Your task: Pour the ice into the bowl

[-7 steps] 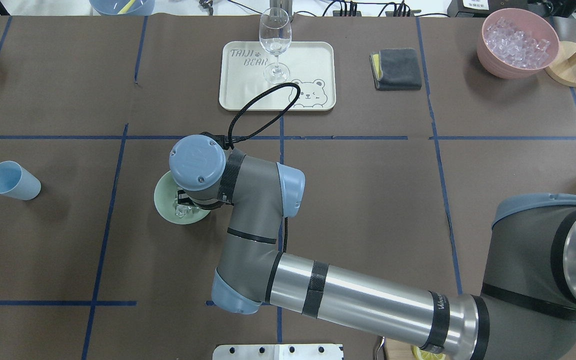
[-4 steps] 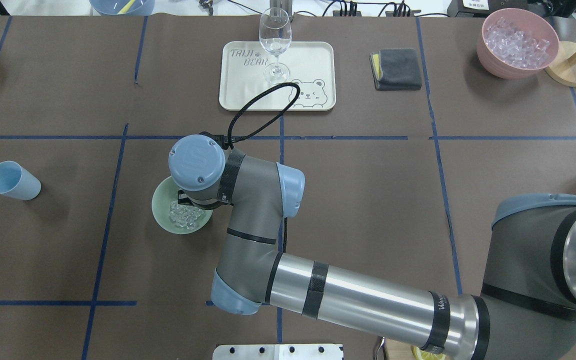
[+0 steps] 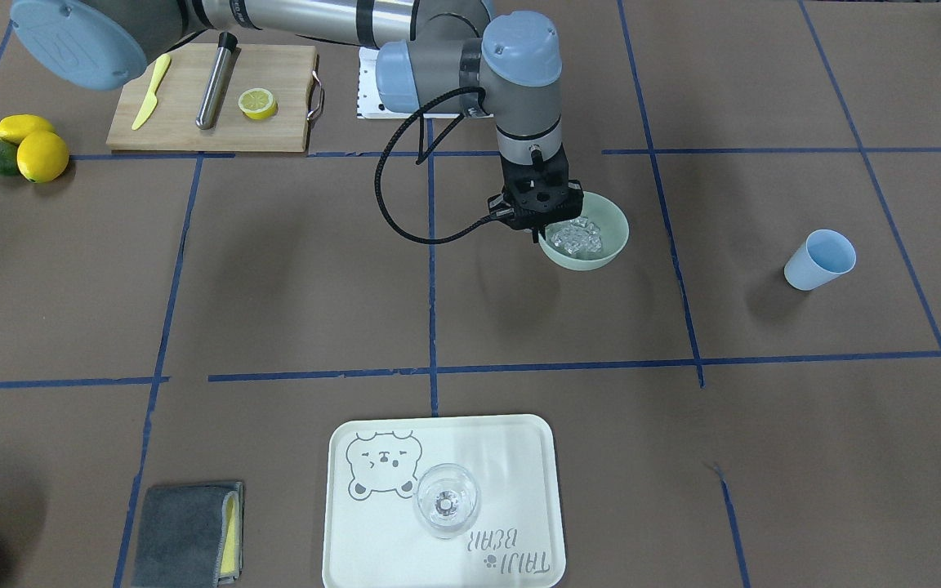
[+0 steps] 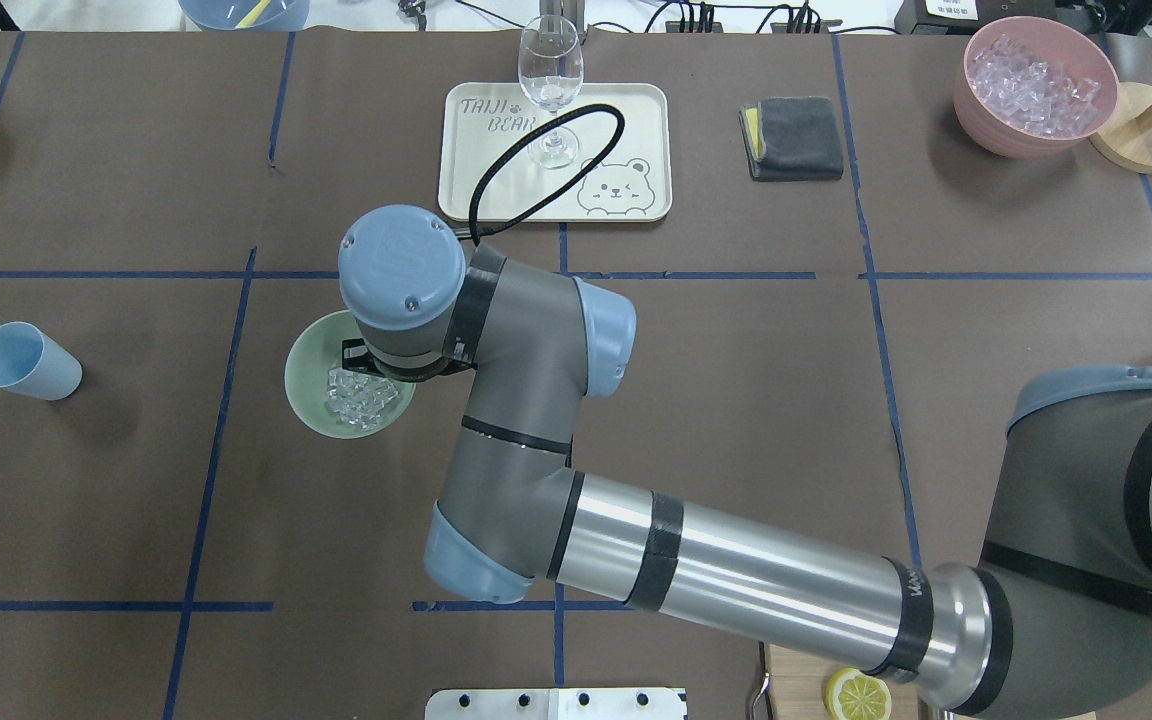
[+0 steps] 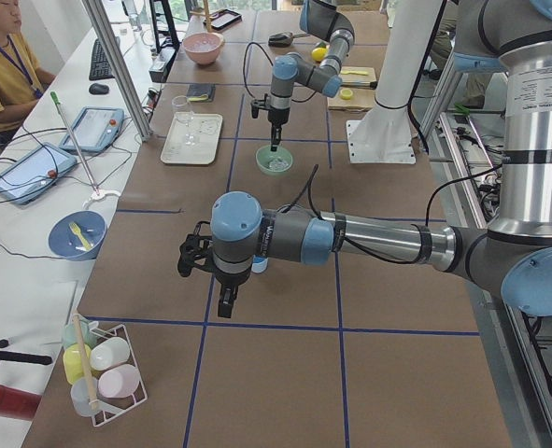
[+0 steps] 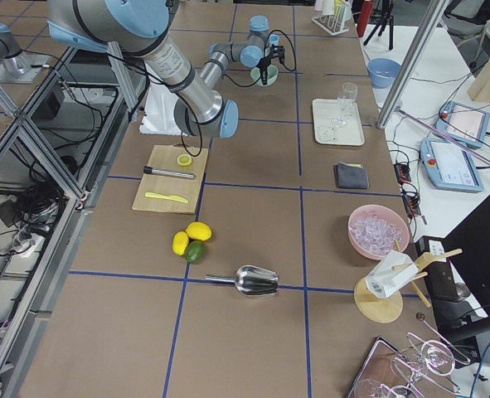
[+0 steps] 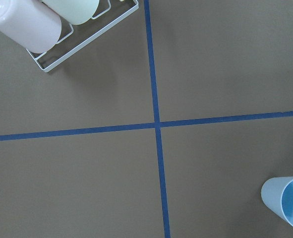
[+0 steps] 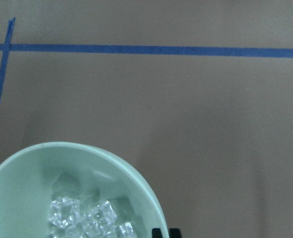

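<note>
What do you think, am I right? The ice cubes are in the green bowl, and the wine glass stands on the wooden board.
Not quite. The ice cubes are in the green bowl, but the wine glass stands on the white bear tray, not on the wooden board. The exterior front-facing view shows it.

The right arm reaches across the bench [image 4: 736, 350] from the right, its wrist hiding the far right rim of a pale green bowl [image 4: 308, 400]. Clear ice cubes [image 4: 361, 398] lie heaped inside it. A light blue cup [image 4: 24, 362] sits well apart, to the left.
</note>
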Controlling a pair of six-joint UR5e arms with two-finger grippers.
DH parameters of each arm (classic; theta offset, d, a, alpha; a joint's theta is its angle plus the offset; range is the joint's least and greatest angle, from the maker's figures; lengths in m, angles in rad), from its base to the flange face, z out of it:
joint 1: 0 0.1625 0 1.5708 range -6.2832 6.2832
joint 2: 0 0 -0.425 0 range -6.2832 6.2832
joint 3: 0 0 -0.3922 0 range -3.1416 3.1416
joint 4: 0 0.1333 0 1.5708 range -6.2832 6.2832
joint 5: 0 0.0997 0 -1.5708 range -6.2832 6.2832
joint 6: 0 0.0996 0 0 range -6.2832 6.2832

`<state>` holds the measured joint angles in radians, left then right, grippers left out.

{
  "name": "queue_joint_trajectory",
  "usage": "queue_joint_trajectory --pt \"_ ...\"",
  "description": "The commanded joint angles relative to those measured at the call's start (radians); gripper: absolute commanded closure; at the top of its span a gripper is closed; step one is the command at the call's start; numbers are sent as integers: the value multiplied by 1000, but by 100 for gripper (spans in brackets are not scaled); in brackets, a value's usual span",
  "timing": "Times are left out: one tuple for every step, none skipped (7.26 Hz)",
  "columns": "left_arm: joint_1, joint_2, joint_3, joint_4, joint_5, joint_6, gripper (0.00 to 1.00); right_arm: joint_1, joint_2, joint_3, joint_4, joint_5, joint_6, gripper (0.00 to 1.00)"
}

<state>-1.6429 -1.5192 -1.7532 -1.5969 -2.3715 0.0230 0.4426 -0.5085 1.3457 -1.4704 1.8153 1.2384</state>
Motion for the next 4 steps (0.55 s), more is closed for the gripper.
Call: queue_joint_trajectory --pt "0 1 15 2 0 0 0 118 -152 271 -151 163 -70 100" --pt "2 2 15 2 0 0 0 164 -224 332 -192 205 -141 100" --pt "2 4 15 2 0 2 0 213 -295 372 -201 216 -233 100" --pt "2 5 17 3 0 2 0 255 -393 428 -199 240 -331 100"
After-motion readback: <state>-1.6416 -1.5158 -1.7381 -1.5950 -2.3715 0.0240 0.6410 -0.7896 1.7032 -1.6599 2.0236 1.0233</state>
